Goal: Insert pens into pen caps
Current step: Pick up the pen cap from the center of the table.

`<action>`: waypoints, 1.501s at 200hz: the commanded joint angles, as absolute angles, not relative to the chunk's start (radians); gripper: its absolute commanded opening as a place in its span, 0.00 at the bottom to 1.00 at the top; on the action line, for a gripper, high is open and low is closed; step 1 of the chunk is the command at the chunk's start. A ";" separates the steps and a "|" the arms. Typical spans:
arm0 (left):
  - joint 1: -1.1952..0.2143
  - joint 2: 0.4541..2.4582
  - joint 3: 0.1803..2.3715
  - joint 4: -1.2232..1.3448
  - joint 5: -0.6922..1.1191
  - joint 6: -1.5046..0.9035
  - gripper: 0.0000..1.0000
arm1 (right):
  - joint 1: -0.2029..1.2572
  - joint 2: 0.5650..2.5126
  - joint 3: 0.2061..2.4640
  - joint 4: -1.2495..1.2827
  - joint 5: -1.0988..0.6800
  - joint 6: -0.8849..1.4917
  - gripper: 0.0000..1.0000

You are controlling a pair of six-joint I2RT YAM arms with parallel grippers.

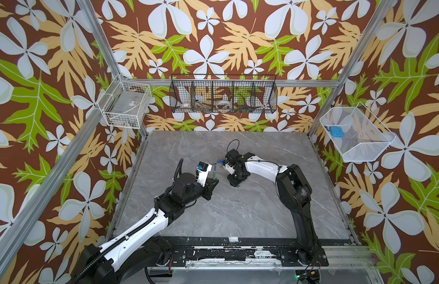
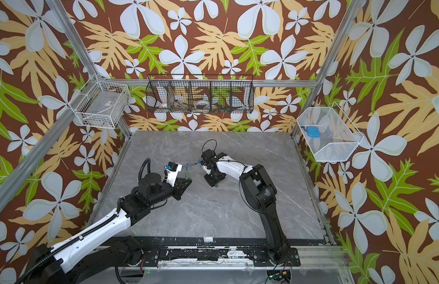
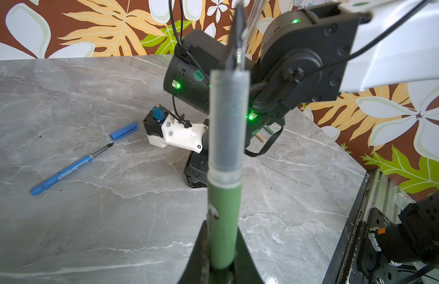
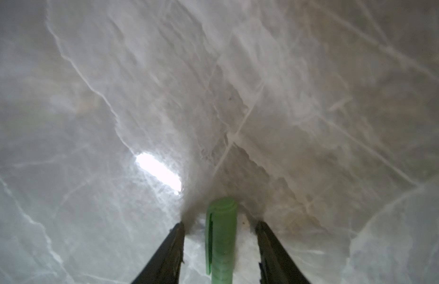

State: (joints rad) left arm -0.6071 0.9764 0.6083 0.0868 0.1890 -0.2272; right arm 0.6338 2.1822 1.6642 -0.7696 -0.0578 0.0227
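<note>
While the left gripper (image 1: 214,181), left of frame centre, clamps a green pen (image 3: 224,216), the right gripper (image 4: 219,223) straddles a green cap (image 4: 222,246), jaws parted, likely needing a pinch next.

Place: robot lab test cell, definitely not somebody's home or office
Frame: bare aluminium posts (image 1: 100,37) box the whole setup in like a rig cage
Walls: loud leaf-and-flower print panels (image 1: 213,37) on every side, reads as a backdrop rather than real decor
Desk: grey marble-look desk (image 1: 238,209) sitting inside the frame
Robots: a black and white left arm (image 1: 144,221) and right arm (image 1: 299,196), mounted on a scuffed rail (image 1: 238,255) along the front edge
Storage: white wire basket (image 1: 125,108), black divided basket (image 1: 223,97) and white mesh basket (image 1: 356,135) hung up on the walls
Electronics: exposed cables (image 3: 267,145) and green status lights (image 3: 295,21) on the arm joints
</note>
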 commanded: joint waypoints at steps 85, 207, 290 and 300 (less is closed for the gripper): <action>-0.606 0.980 0.621 0.100 0.193 -0.212 0.00 | 0.630 2.210 1.629 -0.774 -0.066 0.025 0.31; -0.642 1.039 0.631 0.186 0.141 -0.151 0.00 | 0.594 1.905 1.420 -0.564 -0.109 0.083 0.09; -0.698 1.156 0.672 0.335 0.208 -0.118 0.00 | 0.584 1.388 1.069 -0.117 -0.176 0.201 0.07; -0.701 1.167 0.678 0.355 0.222 -0.119 0.00 | 0.584 1.343 1.043 -0.070 -0.203 0.221 0.07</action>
